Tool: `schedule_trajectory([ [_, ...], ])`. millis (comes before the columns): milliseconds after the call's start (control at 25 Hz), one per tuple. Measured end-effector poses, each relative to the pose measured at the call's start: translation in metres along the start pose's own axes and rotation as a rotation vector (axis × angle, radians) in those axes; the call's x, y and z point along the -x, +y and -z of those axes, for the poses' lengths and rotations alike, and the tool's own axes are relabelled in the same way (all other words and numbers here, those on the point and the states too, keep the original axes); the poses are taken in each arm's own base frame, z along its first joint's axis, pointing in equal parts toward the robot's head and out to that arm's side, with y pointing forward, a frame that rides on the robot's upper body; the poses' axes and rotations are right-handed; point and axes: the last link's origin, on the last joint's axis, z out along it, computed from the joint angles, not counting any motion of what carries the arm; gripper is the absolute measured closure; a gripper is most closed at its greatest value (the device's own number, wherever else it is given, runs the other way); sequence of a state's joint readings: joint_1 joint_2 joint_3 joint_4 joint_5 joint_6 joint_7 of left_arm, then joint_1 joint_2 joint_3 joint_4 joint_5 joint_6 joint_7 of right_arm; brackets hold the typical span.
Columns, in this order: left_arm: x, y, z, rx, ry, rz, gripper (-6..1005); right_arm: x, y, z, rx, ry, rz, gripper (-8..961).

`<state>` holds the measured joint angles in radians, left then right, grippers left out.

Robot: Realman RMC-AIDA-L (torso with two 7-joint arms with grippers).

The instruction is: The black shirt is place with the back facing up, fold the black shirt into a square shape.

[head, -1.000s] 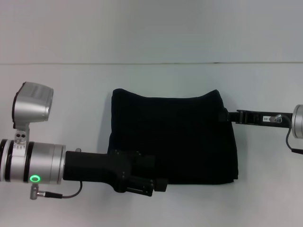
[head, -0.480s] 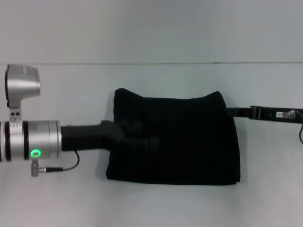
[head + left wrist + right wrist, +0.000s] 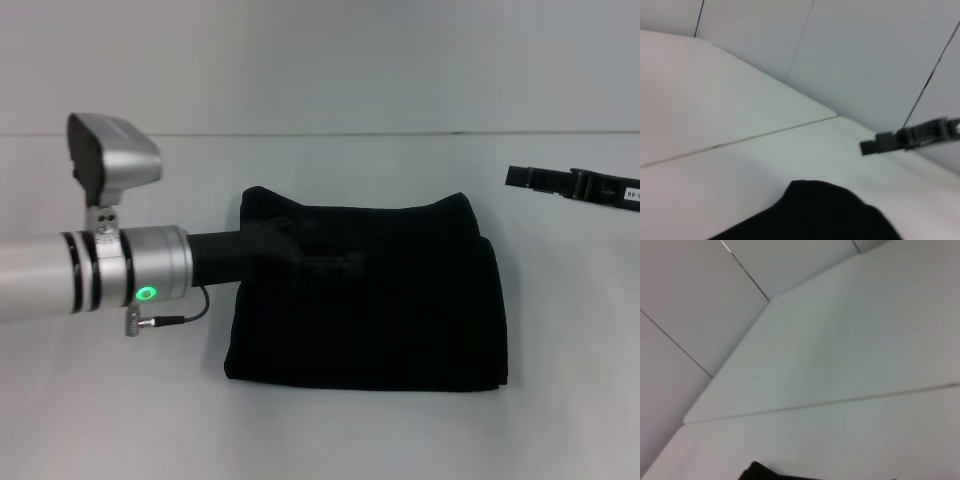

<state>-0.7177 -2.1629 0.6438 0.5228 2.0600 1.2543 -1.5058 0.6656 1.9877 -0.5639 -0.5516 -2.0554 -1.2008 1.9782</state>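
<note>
The black shirt (image 3: 380, 300) lies folded into a rough square in the middle of the white table (image 3: 330, 430). My left gripper (image 3: 345, 265) reaches in from the left and sits over the shirt's far-left part, black against black fabric. My right gripper (image 3: 515, 177) is off to the right, clear of the shirt and beyond its far right corner. The left wrist view shows a corner of the shirt (image 3: 820, 212) and the right gripper (image 3: 875, 145) farther off. The right wrist view shows only a sliver of the shirt (image 3: 760, 472).
The white table runs back to a seam line (image 3: 320, 134), with more white table behind it. The silver left forearm (image 3: 110, 275), with its green light, crosses the table's left side.
My left gripper has moved from the shirt's near edge toward its far-left part. My right gripper has pulled back from the shirt's right edge, away and to the right.
</note>
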Motion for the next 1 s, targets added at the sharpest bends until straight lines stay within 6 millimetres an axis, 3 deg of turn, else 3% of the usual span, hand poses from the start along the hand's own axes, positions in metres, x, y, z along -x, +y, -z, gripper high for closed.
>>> schedule_trajectory([
  [240, 0.000, -0.007, -0.018, -0.076, -0.022, -0.139, 51, 0.000, 0.004, -0.002, 0.023, -0.017, 0.018, 270],
  [520, 0.000, -0.014, -0.025, -0.154, 0.002, -0.204, 51, -0.002, 0.004, -0.003, 0.025, -0.017, 0.023, 280],
  [1000, 0.025, -0.017, -0.029, -0.222, -0.038, -0.252, 53, -0.003, 0.005, -0.005, 0.022, -0.020, 0.026, 299],
])
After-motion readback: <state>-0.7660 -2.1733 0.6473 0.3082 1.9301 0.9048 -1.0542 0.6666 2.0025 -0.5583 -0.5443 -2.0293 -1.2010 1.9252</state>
